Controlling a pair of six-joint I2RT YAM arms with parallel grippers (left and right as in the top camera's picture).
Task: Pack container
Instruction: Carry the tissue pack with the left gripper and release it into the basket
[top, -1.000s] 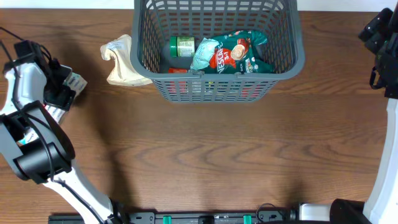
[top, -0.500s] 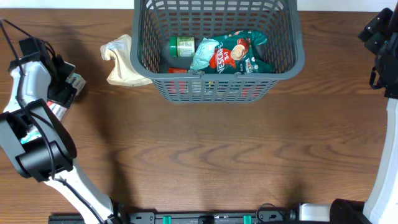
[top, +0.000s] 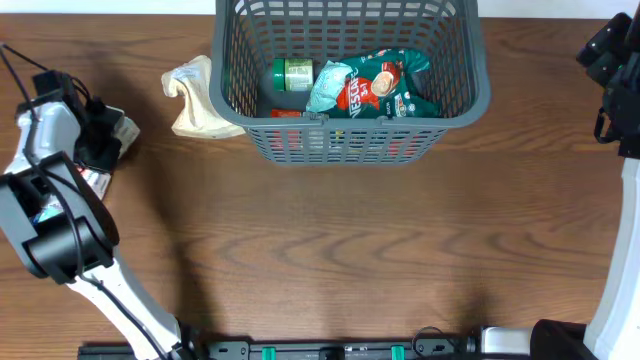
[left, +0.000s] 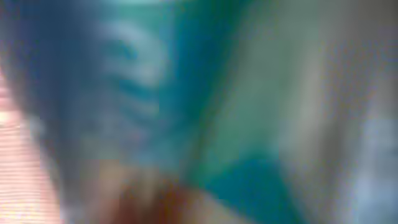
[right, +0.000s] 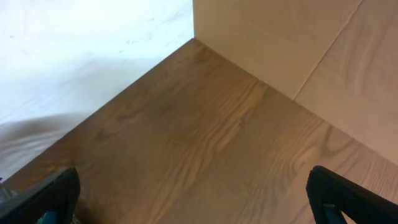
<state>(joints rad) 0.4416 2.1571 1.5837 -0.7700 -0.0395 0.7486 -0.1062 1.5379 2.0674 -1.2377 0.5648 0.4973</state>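
Note:
The container (top: 345, 140), a dark grey lattice basket, stands at the back centre. It holds a green and red coffee bag (top: 375, 85) and a green-lidded jar (top: 293, 75). My left gripper (top: 103, 140) is at the far left edge, down on a small pale packet (top: 126, 130) that looks pinched between its jaws. Blurred teal and blue packaging (left: 236, 124) fills the left wrist view, and no fingers show there. My right gripper (right: 196, 205) hangs open over bare wood at the far right, and its dark fingertips (right: 354, 199) sit wide apart.
A beige crumpled bag (top: 195, 100) lies against the basket's left wall. A red and white item (top: 92, 178) lies half under the left arm. The right arm (top: 612, 70) stands by the right edge, with a pale wall corner (right: 261, 37) behind it.
The left gripper has closed on the small packet, which now looks crumpled. The left wrist shifted slightly. The right arm has not moved.

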